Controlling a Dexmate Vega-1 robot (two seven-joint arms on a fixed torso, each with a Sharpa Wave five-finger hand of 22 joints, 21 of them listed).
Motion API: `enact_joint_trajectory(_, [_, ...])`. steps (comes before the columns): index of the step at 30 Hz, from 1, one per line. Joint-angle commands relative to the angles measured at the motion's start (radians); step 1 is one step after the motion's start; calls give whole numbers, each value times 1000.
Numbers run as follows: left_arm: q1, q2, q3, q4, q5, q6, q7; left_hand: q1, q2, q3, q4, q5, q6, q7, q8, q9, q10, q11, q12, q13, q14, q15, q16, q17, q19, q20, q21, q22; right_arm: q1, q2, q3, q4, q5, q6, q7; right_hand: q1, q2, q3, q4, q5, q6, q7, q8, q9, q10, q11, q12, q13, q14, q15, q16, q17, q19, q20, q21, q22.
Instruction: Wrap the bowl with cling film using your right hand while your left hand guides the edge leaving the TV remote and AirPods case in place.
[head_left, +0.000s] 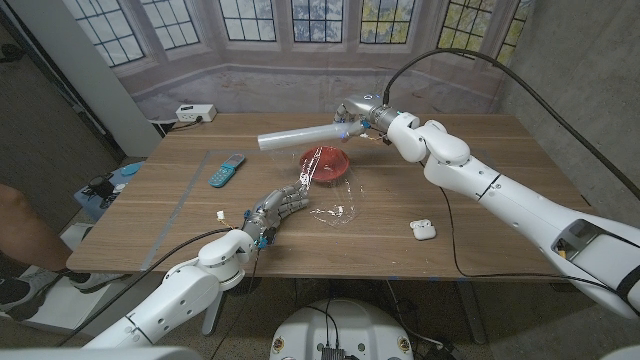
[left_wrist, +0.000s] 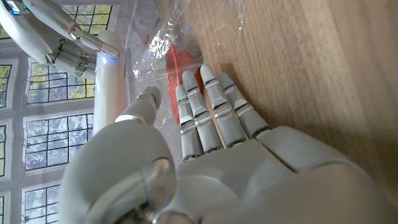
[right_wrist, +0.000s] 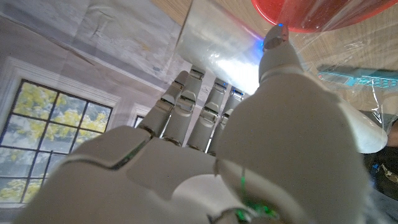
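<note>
A red bowl (head_left: 326, 162) stands mid-table under a sheet of cling film (head_left: 322, 185). The film runs from the white roll (head_left: 298, 138) down over the bowl to the table at the near side. My right hand (head_left: 357, 117) grips the roll's end and holds it in the air just behind the bowl; the roll (right_wrist: 217, 43) and the bowl (right_wrist: 323, 15) also appear in the right wrist view. My left hand (head_left: 283, 208) lies near the bowl with straight fingers (left_wrist: 208, 106), whose tips reach the film's loose edge (left_wrist: 174, 34). It holds nothing.
The teal TV remote (head_left: 227, 170) lies left of the bowl. The white AirPods case (head_left: 423, 229) sits at the front right. A white power strip (head_left: 195, 113) is at the far left corner. A person's leg (head_left: 20, 235) shows at the left edge.
</note>
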Motion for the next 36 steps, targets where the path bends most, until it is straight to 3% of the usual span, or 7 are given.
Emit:
enact_joint_trajectory(1, [-9, 5, 8, -8, -9, 32, 15, 83, 74, 6, -1, 0, 32, 10, 5, 6, 27, -10, 5, 6, 14, -13, -1, 2, -1, 0, 7, 2, 34, 18, -19, 55, 5, 5, -13, 125, 143, 1, 2, 7, 84, -65, 8, 9, 58, -43, 2, 4, 57, -153, 8, 2, 13, -128, -1, 6])
enact_joint_trajectory(14, [-22, 5, 17, -9, -7, 52, 28, 136, 93, 18, -12, -2, 141, -8, 31, 8, 134, -59, 39, 21, 77, -54, 12, 3, -4, -6, 17, 4, 71, 43, -45, 117, 11, -1, -18, 126, 144, 0, 3, 6, 86, -64, 8, 9, 60, -43, 1, 4, 62, -153, 8, 5, 17, -128, -1, 6])
enact_joint_trajectory(36, [1, -4, 17, -25, -8, 51, 66, 153, 90, 14, -10, -4, 170, -10, 33, 10, 155, -69, 45, 34, 86, -71, 9, 3, -4, -10, 23, 4, 133, 84, -88, 241, 39, 12, -38, 127, 143, -2, 3, 7, 85, -64, 8, 9, 60, -43, -1, 5, 62, -153, 4, 6, 19, -128, -1, 6])
